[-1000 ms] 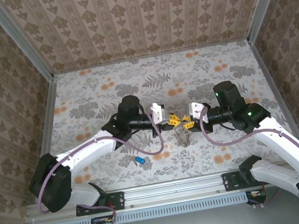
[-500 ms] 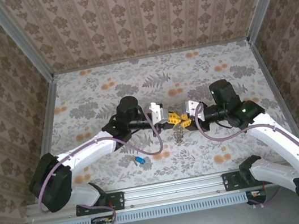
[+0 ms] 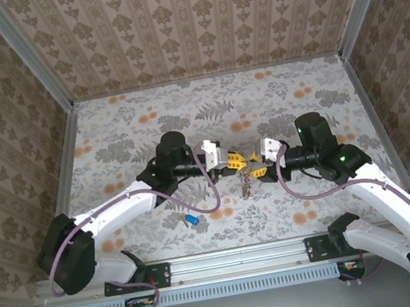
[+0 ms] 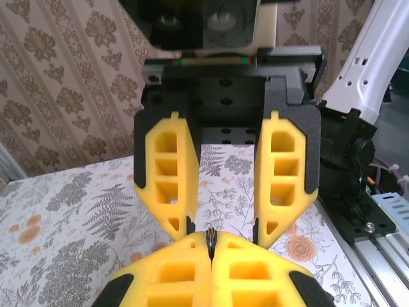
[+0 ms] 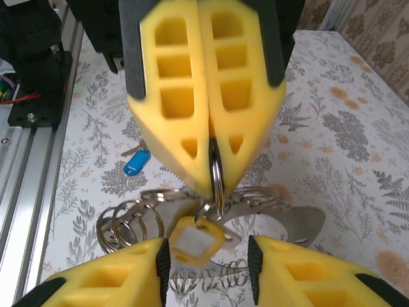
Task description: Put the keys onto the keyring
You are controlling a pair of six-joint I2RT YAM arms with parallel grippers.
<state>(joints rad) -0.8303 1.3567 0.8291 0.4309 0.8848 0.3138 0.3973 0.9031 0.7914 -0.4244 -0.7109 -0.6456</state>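
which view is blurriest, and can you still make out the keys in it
Right wrist view is the softest: the left tool and the yellow key dangling under the keyring look smeared, while the blue key farther back still reads clearly. Left wrist view is crisp. Top view is evenly lit with soft shadows, but the keys are tiny there.

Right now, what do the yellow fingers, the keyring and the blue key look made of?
Left tool fingers: matte yellow, hollow cells; likely moulded plastic or rubber.
Keyring: thin silvery loops with glints, so probably polished metal.
Blue key: smooth blue head, likely plastic, on a grey shaft that looks like metal.
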